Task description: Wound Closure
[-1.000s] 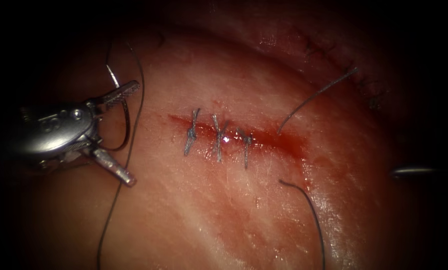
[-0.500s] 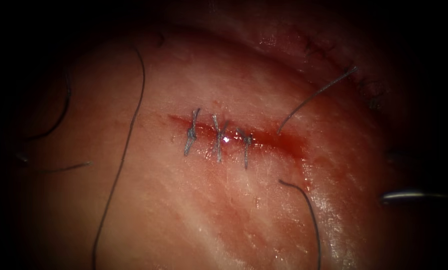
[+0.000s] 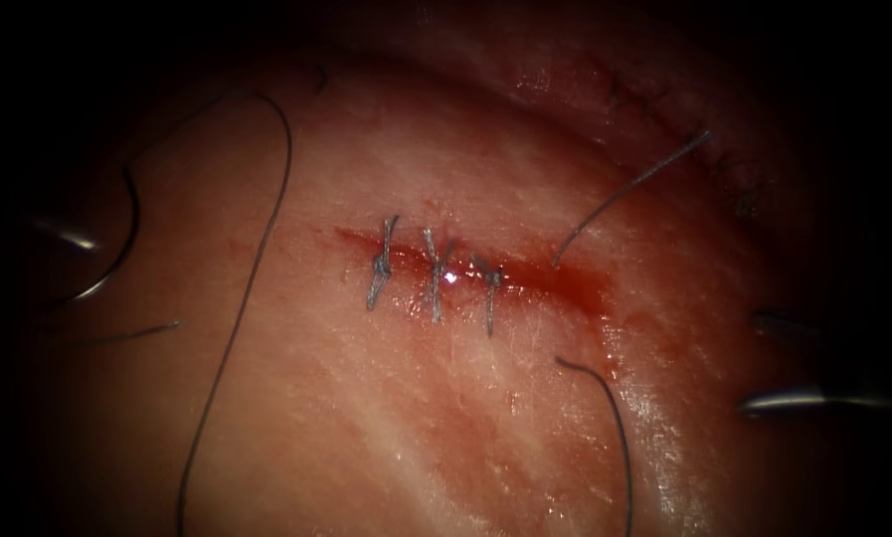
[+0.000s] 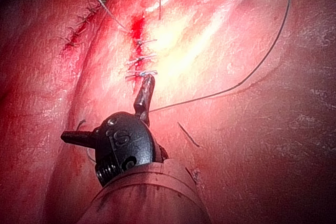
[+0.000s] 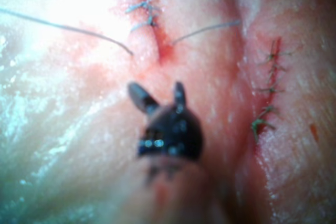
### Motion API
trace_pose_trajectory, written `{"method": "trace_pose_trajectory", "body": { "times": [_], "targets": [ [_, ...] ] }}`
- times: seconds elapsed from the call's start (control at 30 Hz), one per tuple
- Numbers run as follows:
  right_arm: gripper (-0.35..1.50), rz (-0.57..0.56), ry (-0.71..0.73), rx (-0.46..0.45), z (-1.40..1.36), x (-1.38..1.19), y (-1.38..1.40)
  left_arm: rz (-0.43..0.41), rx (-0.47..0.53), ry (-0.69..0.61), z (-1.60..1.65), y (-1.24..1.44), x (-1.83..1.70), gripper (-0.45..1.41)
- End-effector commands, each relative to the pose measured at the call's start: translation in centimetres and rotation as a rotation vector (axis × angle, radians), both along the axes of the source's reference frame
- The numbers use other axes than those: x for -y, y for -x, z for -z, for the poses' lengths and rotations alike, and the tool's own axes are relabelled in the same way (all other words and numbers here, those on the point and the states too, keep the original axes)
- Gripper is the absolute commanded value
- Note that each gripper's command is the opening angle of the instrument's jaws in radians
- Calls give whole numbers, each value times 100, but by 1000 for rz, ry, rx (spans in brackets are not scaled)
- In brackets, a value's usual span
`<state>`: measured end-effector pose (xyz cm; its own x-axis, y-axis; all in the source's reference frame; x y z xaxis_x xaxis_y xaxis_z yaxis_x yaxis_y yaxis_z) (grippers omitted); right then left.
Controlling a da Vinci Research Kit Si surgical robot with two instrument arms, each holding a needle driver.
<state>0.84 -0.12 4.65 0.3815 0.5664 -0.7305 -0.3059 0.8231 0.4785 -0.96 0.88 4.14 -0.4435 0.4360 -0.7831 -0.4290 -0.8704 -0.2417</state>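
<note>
The cut (image 3: 465, 268) in the tissue carries three tied stitches (image 3: 434, 273), and its right end lies unstitched in red fluid (image 3: 570, 286). My left tool (image 4: 105, 106) is far left of the cut with its jaws spread wide and nothing between them; its metal glints in the dark (image 3: 66, 237). Beside it the curved needle (image 3: 127, 234) rests on the tissue, not in it. A long thread (image 3: 252, 278) trails from there toward the front edge. My right tool (image 5: 155, 85) hovers right of the cut (image 3: 764, 363), open and empty.
Two loose thread ends lie at the cut's right end, one running up and right (image 3: 629, 187), one down (image 3: 610, 418). An older stitched cut (image 3: 679, 114) runs along the upper right ridge. A short thread piece (image 3: 142, 331) lies at the left.
My left tool drew back to the left out of the lit field, and the needle's arc shifted left with it. My right tool sank lower and edged a little leftward.
</note>
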Motion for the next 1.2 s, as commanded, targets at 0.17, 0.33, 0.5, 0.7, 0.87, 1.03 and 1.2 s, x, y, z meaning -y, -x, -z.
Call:
{"method": "trace_pose_trajectory", "body": {
  "times": [0.17,0.33,0.5,0.7,0.87,1.03,1.2],
  "targets": [
    [115,-35,14,-42,2,1,-1,38,184,42,-8,43,8,113],
    [121,-66,50,-81,8,-8,1,-47,318,25,-16,91,34,110],
    [118,-64,56,-86,8,-11,7,-223,374,18,-25,140,63,108],
    [116,-73,63,-96,8,-9,8,-356,377,169,-44,211,96,93],
    [116,-73,64,-96,5,-10,8,-483,411,311,-55,245,122,55],
    [116,-76,70,-95,1,-5,2,-601,367,432,-64,257,146,46],
    [120,-79,72,-94,-2,-3,-5,-613,334,456,-67,264,144,46]
  ]
}}
